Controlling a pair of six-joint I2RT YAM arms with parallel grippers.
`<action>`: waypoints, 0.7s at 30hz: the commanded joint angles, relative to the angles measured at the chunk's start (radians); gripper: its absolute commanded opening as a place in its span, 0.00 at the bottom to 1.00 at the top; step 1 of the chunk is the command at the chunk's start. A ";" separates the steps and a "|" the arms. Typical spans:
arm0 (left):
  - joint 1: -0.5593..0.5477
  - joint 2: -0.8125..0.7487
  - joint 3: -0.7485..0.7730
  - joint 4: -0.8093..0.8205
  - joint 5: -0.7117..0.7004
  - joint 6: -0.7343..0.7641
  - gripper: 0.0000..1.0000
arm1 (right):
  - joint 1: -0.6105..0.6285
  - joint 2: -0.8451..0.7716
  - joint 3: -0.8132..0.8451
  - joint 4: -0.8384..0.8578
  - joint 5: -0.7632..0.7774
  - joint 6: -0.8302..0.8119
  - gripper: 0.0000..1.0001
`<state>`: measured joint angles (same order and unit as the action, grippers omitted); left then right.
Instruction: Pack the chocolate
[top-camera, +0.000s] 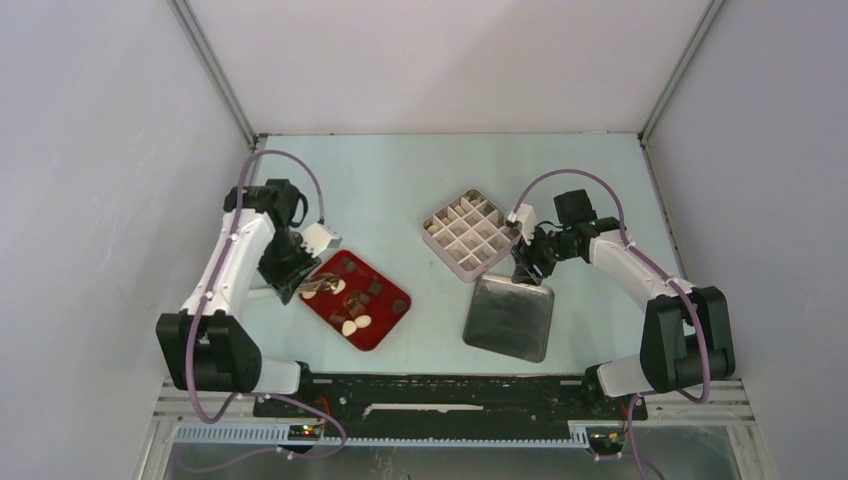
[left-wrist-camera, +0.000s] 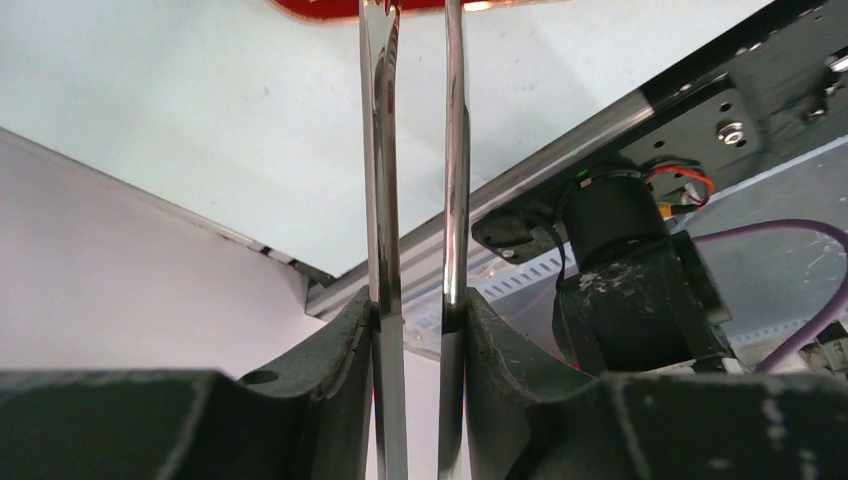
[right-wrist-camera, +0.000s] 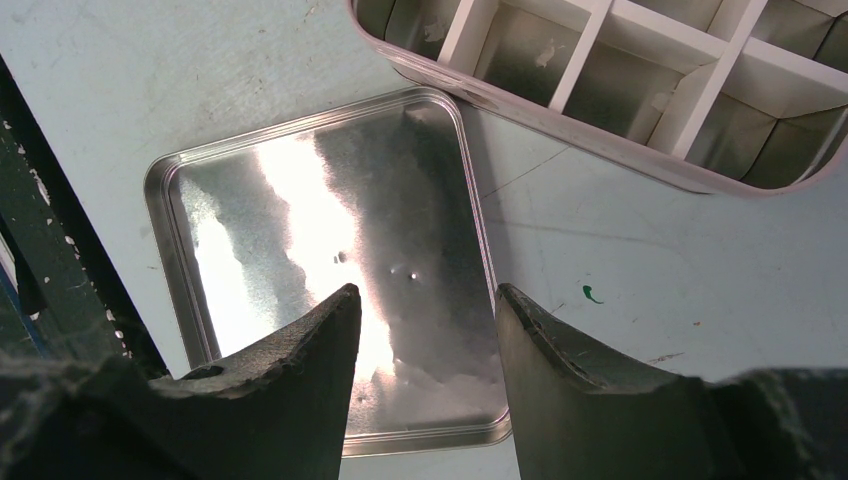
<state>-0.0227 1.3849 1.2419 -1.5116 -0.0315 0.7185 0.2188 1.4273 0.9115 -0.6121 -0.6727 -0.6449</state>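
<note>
The chocolate (top-camera: 362, 321), several cream-white ovals and dark brown lumps, lies on a red tray (top-camera: 391, 327) left of centre. My left gripper (top-camera: 297, 283) is shut on metal tongs (top-camera: 318, 290) at the tray's left corner. Their tips lie over the pieces there. In the left wrist view the gripper (left-wrist-camera: 420, 305) presses the two tong arms (left-wrist-camera: 455, 150), which stay slightly apart. Only the tray's edge (left-wrist-camera: 330, 8) shows at the top. My right gripper (top-camera: 524, 264) is open and empty, in the right wrist view (right-wrist-camera: 424, 297) just above a metal lid (right-wrist-camera: 300, 220).
A white tin with a grid of dividers (top-camera: 468, 234) stands right of centre, its near cells (right-wrist-camera: 620, 90) looking empty. The metal lid (top-camera: 510, 317) lies flat in front of it. Grey walls enclose the table on three sides.
</note>
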 joint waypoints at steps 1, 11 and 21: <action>-0.073 -0.047 0.087 -0.044 0.134 0.011 0.06 | 0.004 0.011 0.020 0.005 0.007 -0.015 0.55; -0.287 0.107 0.239 0.227 0.242 -0.181 0.07 | 0.003 0.005 0.020 0.006 0.018 -0.010 0.55; -0.385 0.320 0.423 0.379 0.324 -0.290 0.07 | -0.027 -0.010 0.020 0.001 0.012 -0.010 0.55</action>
<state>-0.3706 1.6592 1.5673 -1.2064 0.2230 0.4976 0.2062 1.4353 0.9115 -0.6121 -0.6571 -0.6445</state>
